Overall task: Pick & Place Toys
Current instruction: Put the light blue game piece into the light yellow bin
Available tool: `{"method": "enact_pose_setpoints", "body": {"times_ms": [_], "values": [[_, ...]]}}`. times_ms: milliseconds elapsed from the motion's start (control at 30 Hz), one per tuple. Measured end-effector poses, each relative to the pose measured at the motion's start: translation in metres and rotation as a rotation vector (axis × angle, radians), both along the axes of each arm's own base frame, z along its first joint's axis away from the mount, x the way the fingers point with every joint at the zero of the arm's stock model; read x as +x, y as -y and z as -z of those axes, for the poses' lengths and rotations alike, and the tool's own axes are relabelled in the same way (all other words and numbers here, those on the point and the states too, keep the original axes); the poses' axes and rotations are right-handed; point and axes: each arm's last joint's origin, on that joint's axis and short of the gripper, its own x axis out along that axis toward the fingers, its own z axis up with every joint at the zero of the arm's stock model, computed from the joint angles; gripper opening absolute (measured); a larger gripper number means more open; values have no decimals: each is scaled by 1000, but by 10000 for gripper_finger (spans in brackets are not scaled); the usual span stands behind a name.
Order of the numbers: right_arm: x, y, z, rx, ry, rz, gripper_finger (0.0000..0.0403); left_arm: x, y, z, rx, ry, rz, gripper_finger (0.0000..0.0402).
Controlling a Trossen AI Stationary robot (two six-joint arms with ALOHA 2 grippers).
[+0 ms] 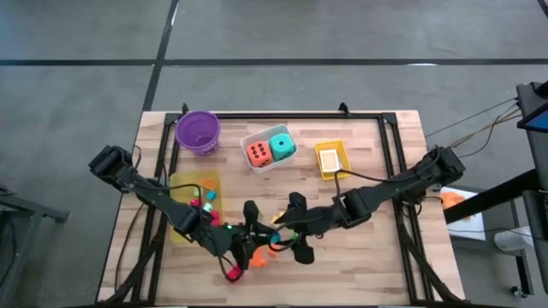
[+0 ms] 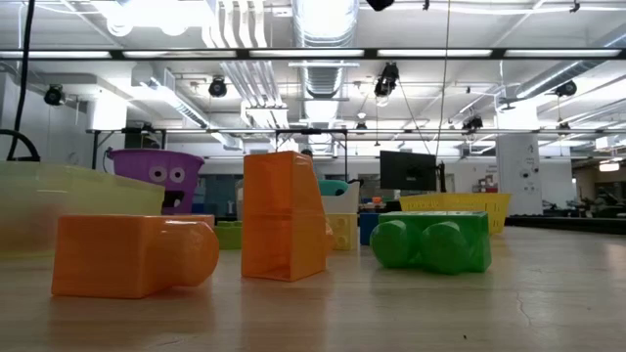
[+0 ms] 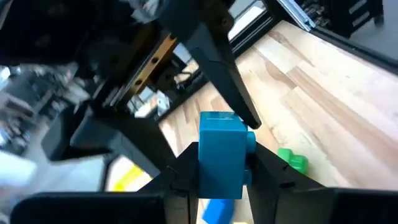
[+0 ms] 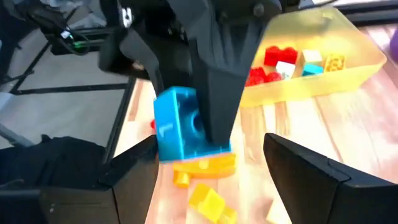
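Note:
A blue block (image 3: 221, 149) hangs above the table's near middle, with my left gripper (image 3: 224, 171) shut on it. The block (image 4: 177, 127) shows in the right wrist view too, in front of the left gripper's dark fingers. My right gripper (image 4: 208, 168) faces it from the table's right side and is open. Its fingers stand on either side of the block, one close beside it; I cannot tell whether that one touches. In the high view the two grippers (image 1: 253, 227) (image 1: 288, 224) meet tip to tip. Loose blocks (image 1: 257, 257) lie on the wood below them. My left gripper pinches the blue block by two opposite sides (image 3: 205, 171) between its two fingers. The fingers come from the table's left side, slanting a little downward. The block sticks out past the fingertips and is lifted clear of the table.
A yellow tray (image 1: 193, 181) holding red and other blocks stands at the left. The purple bowl (image 1: 199, 131), a white tray (image 1: 248, 139) with two dice and a small yellow tray (image 1: 331, 159) stand along the far side. Orange blocks (image 2: 284, 215) and a green block (image 2: 430, 242) lie near the front.

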Motion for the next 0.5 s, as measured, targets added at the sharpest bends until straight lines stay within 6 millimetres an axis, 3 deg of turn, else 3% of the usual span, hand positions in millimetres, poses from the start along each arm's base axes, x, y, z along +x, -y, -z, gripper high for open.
{"method": "enact_pose_setpoints", "body": {"times_ms": [267,500], "values": [[-6,3,10,-47,-116,2,282,-17,-14,-8,-237,-57,-188,84],[-15,8,30,-93,-231,55,283,-45,-44,-19,-453,-134,-449,84]]}}
